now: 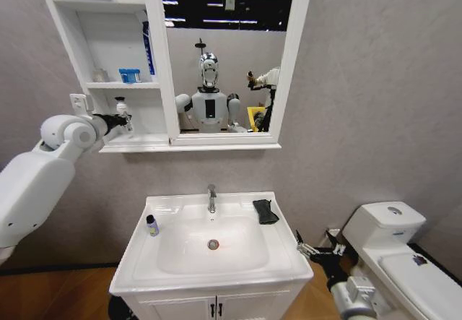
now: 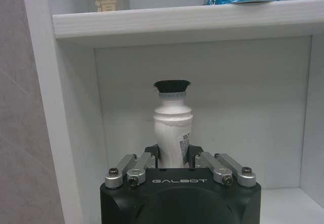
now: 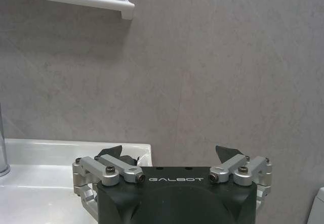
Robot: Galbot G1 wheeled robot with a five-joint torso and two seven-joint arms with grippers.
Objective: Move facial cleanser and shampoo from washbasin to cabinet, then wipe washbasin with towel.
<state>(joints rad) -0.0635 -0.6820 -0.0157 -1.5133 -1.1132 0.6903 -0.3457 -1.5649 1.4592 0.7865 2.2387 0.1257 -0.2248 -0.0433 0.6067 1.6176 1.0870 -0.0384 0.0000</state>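
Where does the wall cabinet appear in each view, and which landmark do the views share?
Head view: cabinet, upper left, above the washbasin.
Left wrist view: cabinet compartment behind the left pincer, which grips a white bottle.
Right wrist view: cabinet's lower corner, above the open right pincer.
Shared landmark: the grey wall.

The cabinet (image 1: 108, 81) hangs on the wall above the washbasin (image 1: 213, 244), its shelves to the left of the mirror (image 1: 224, 53). In the lowest compartment stands a bottle (image 2: 173, 128), held upright between the fingers of the left gripper (image 1: 124, 120). On the washbasin rim, a small bottle (image 1: 152, 225) stands at the left and the towel (image 1: 266, 212) lies at the right (near the back corner). The right gripper (image 1: 312, 248) hangs low off the basin's right front corner, with the toilet (image 1: 393, 248) further right.
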